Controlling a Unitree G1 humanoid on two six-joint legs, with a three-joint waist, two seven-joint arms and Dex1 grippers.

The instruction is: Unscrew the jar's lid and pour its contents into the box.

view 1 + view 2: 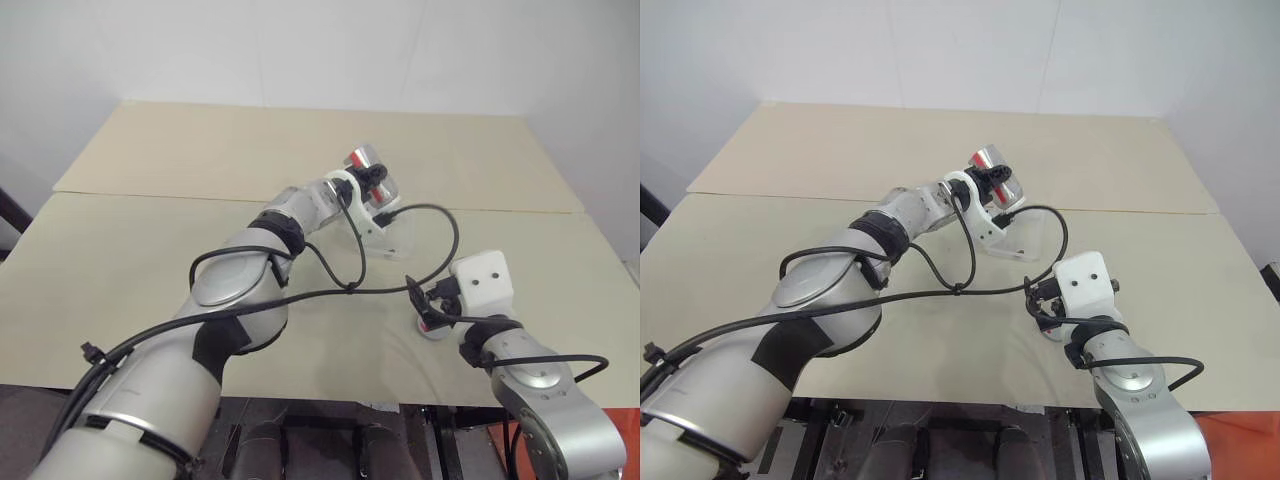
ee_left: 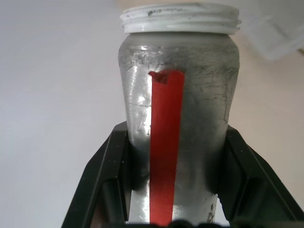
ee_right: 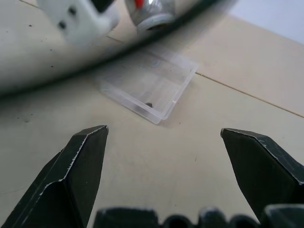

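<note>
The left tool (image 1: 372,181) gripped the scuffed silver-grey cylindrical jar (image 2: 178,123), red-striped, white threaded neck uncapped, tilted above the shallow transparent plastic box (image 3: 148,88) on the matte beige table (image 1: 150,250). The right tool (image 3: 164,156) stood wide, empty. The grey disc lid (image 1: 432,330) lay beneath it.
</note>
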